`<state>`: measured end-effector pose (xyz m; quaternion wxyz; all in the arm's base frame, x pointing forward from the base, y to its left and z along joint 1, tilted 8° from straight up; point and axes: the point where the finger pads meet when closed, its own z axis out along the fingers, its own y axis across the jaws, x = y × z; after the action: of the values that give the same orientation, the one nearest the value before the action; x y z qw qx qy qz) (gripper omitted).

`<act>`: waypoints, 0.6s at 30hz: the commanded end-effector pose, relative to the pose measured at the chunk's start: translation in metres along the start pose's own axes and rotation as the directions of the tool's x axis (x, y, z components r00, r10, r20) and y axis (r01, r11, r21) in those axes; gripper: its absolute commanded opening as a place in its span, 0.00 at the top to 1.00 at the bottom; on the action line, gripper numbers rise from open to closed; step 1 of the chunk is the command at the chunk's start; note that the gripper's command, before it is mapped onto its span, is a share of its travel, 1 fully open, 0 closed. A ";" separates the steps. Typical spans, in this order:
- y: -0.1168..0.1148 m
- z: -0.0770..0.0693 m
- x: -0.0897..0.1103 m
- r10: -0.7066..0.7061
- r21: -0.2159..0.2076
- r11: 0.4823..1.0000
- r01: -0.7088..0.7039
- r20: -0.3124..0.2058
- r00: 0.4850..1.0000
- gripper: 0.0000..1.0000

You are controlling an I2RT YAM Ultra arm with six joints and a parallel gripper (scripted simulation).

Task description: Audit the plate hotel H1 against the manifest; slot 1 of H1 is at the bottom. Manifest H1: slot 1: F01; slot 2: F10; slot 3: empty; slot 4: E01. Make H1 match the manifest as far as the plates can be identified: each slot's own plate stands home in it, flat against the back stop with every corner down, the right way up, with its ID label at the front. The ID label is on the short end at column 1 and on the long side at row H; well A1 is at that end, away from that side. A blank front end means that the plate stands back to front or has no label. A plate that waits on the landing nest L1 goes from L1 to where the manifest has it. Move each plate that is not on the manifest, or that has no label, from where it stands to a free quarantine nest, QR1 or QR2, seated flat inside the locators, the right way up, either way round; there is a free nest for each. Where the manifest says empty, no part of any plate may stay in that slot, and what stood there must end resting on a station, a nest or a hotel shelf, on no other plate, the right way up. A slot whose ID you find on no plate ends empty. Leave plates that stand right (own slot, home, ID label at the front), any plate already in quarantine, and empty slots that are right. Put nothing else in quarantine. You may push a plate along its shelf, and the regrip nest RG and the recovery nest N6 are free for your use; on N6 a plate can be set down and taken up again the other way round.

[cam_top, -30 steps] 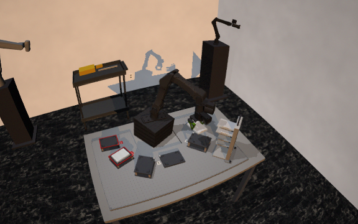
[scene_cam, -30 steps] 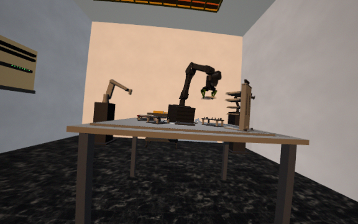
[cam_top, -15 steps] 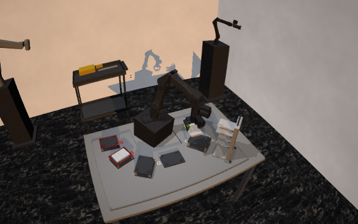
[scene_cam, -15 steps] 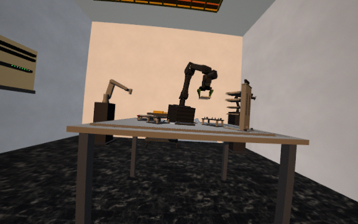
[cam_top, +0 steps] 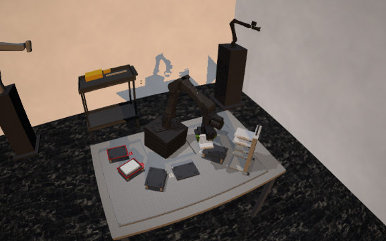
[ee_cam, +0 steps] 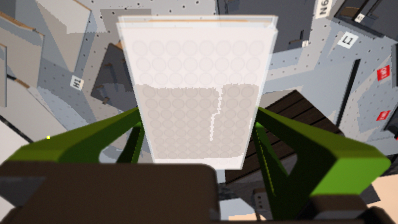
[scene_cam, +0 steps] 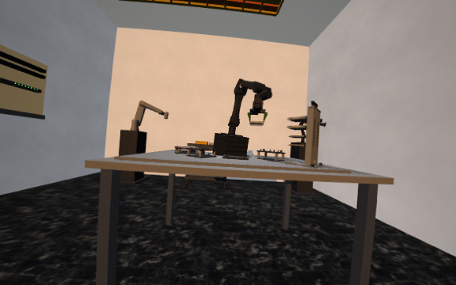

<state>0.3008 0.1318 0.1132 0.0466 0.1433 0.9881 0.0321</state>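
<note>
My gripper (ee_cam: 198, 111) with green fingers is shut on a white well plate (ee_cam: 197, 90), gripping its two long sides. No label on the plate can be read. In the top view the gripper (cam_top: 206, 138) holds the plate (cam_top: 206, 144) in the air above a dark nest (cam_top: 215, 153), left of the plate hotel H1 (cam_top: 246, 147). In the exterior view the held plate (scene_cam: 256, 123) hangs tilted, well above the table and left of the hotel (scene_cam: 310, 136). The hotel's top shelf carries a pale plate (cam_top: 244, 132). What its lower shelves hold is hard to tell.
Two red-edged quarantine nests stand at the table's left: the far one (cam_top: 117, 152) looks dark, the near one (cam_top: 131, 168) holds a white plate. A dark raised nest (cam_top: 155, 178) and a flat dark pad (cam_top: 185, 170) lie in the middle. The arm's base block (cam_top: 165, 137) stands behind them.
</note>
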 end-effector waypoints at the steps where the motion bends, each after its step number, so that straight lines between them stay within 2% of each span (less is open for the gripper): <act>1: 0.002 -0.007 -0.003 0.072 -0.020 0.997 -0.071 0.022 0.997 0.14; 10: 0.002 -0.007 -0.003 0.187 -0.022 0.982 -0.187 0.020 0.982 0.14; 18: -0.023 -0.006 -0.012 0.316 -0.024 0.948 -0.316 0.017 0.948 0.14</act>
<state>0.3011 0.1108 0.1092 0.0371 0.2766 0.9596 0.0366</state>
